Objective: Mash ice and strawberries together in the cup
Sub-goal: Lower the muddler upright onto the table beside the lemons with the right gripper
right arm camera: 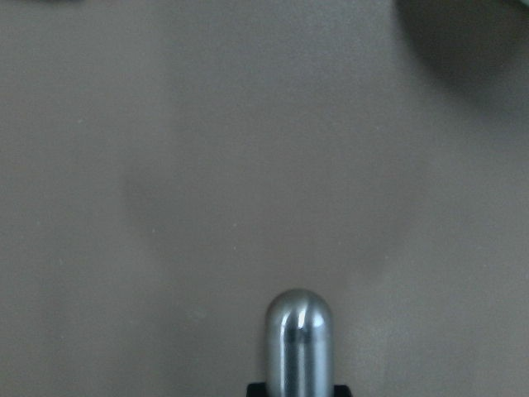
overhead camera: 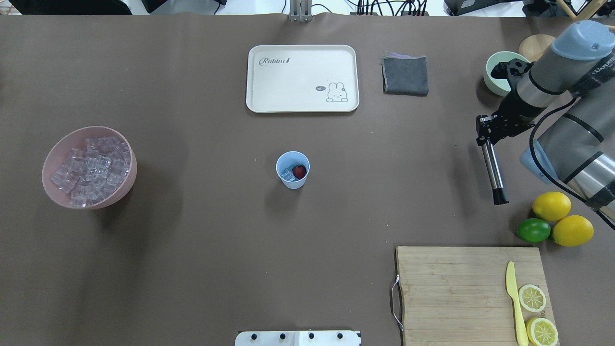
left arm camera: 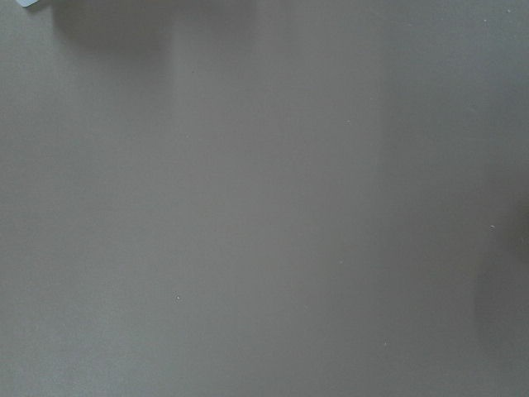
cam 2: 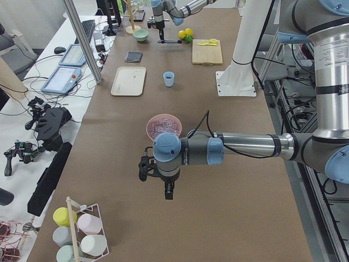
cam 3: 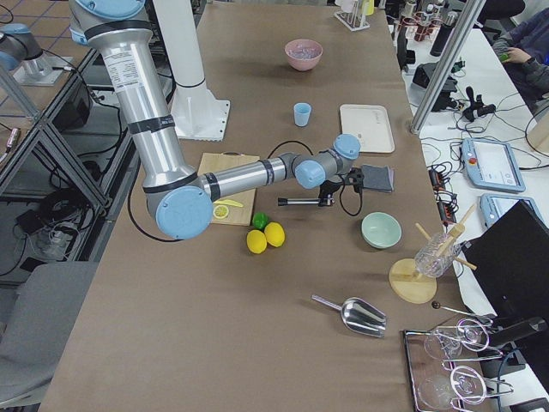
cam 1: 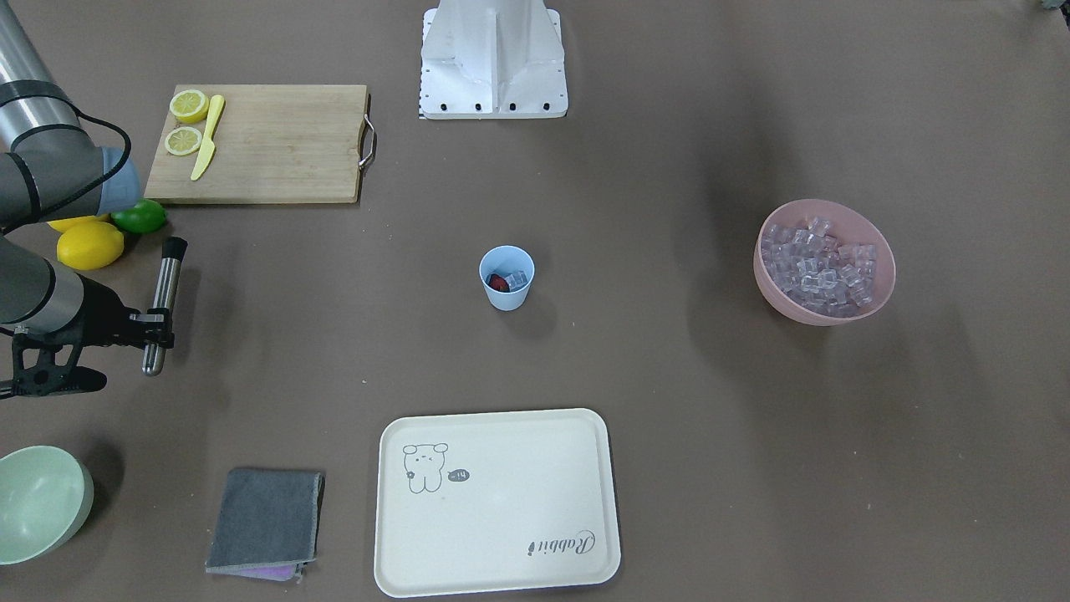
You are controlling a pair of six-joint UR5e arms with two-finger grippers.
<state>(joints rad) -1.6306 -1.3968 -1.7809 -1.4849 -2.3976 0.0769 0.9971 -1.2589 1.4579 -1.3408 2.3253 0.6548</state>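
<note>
— Cup (overhead camera: 292,169) mashed yet?
— No: the right gripper (overhead camera: 486,132) has its fingers closed round the steel muddler (overhead camera: 493,168). Well away from them, the cup holds whole strawberry (overhead camera: 299,171) and ice (overhead camera: 287,176). I cannot tell how far open the left gripper (cam 2: 168,194) is. The mashing looks wholly undone.

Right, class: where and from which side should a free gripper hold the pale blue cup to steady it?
Probably its outer wall below the rim, from the side: the cup stands upright, handle-free, and its mouth must stay clear for the muddler.
</note>
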